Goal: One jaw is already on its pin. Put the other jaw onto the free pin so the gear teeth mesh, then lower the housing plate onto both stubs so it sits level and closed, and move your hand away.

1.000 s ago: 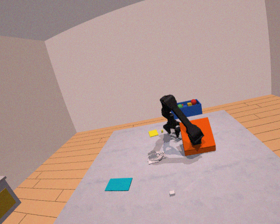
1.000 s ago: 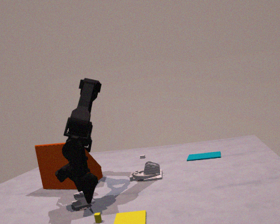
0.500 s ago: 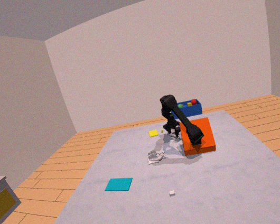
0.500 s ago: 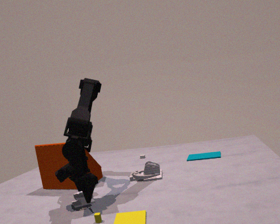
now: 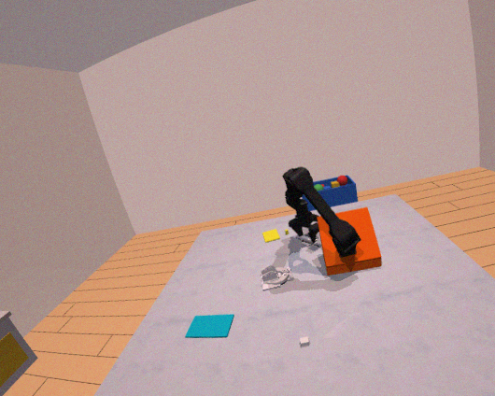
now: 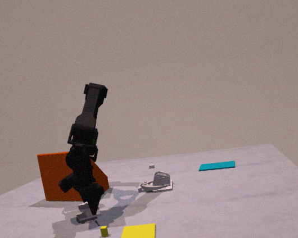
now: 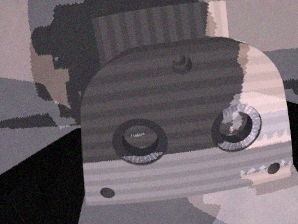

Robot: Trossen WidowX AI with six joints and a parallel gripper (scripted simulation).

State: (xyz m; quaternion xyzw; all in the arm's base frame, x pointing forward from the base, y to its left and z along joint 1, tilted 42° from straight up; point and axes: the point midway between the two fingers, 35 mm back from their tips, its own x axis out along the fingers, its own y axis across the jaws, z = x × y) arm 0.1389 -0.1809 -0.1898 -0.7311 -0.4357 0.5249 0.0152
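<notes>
The grey housing plate (image 7: 175, 100) (image 6: 84, 218) has a rounded end and two ringed holes. It lies low at the table, beside the orange block. My gripper (image 5: 307, 238) (image 6: 89, 212) (image 7: 183, 125) is shut on the plate, with one black finger against each side edge in the wrist view. A grey base (image 5: 271, 286) (image 6: 168, 188) stands apart on the table. On it a curved grey piece (image 6: 150, 186) lies low and an arched grey piece (image 6: 162, 179) stands up. Which jaw sits on which pin, and whether the teeth mesh, cannot be told at this size.
A large orange block (image 5: 353, 233) (image 6: 56, 177) stands close beside the gripper. A blue bin (image 5: 339, 193) with balls and blocks is behind. A yellow square (image 5: 271, 235) (image 6: 139, 231), a small yellow block (image 5: 287, 232) (image 6: 104, 231), a teal panel (image 5: 210, 326) (image 6: 217, 165) and a small white block (image 5: 304, 342) (image 6: 151, 166) lie around.
</notes>
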